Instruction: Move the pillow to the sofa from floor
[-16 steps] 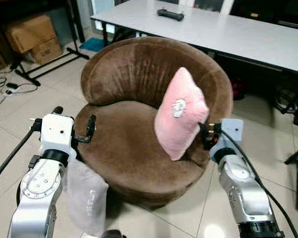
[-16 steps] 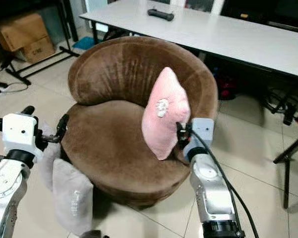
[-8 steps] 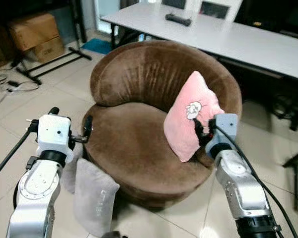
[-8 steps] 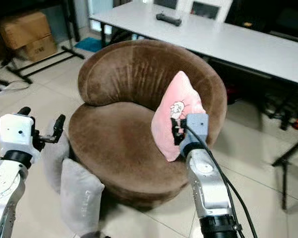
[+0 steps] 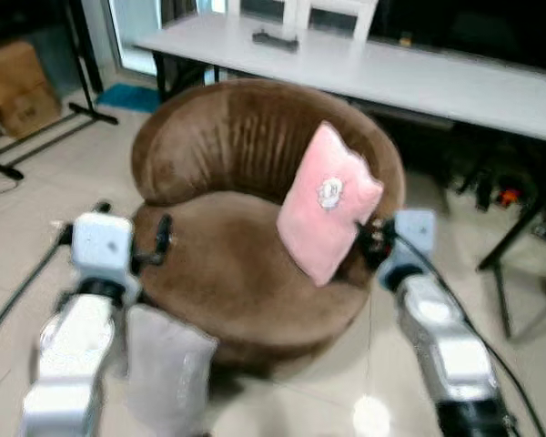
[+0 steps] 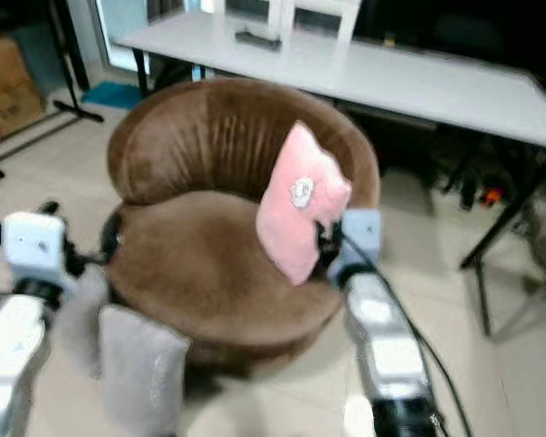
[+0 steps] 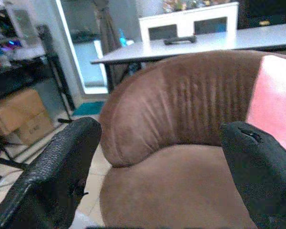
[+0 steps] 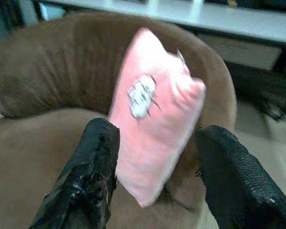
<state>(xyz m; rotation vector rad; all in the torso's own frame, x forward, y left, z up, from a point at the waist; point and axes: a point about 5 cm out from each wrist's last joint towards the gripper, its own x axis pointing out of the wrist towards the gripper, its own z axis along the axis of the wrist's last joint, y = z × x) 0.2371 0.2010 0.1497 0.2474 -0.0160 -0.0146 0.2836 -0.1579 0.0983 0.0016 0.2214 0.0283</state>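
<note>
1. The right gripper (image 8: pixel 152 176) has its two black fingers (image 8: pixel 93 181) spread wide, and the pink pillow (image 8: pixel 152 114) stands in the gap between them, just ahead of the tips; whether they touch it cannot be told.
2. The left gripper (image 7: pixel 157 176) also has its fingers (image 7: pixel 57 176) spread apart, holding nothing, at the sofa's 9 o'clock edge.
3. The brown round sofa (image 5: pixel 227 273) is the largest thing, with a long white table (image 5: pixel 419 77) behind it at 12 o'clock.
4. The pink pillow stands tilted on the seat at about 3 o'clock, leaning against the backrest.
5. A grey cushion (image 5: pixel 164 364) rests on the tiled floor (image 5: pixel 36 200) against the sofa's base at 7 o'clock.
6. A cardboard box (image 5: pixel 14 86) sits far off at 10 o'clock.
</note>
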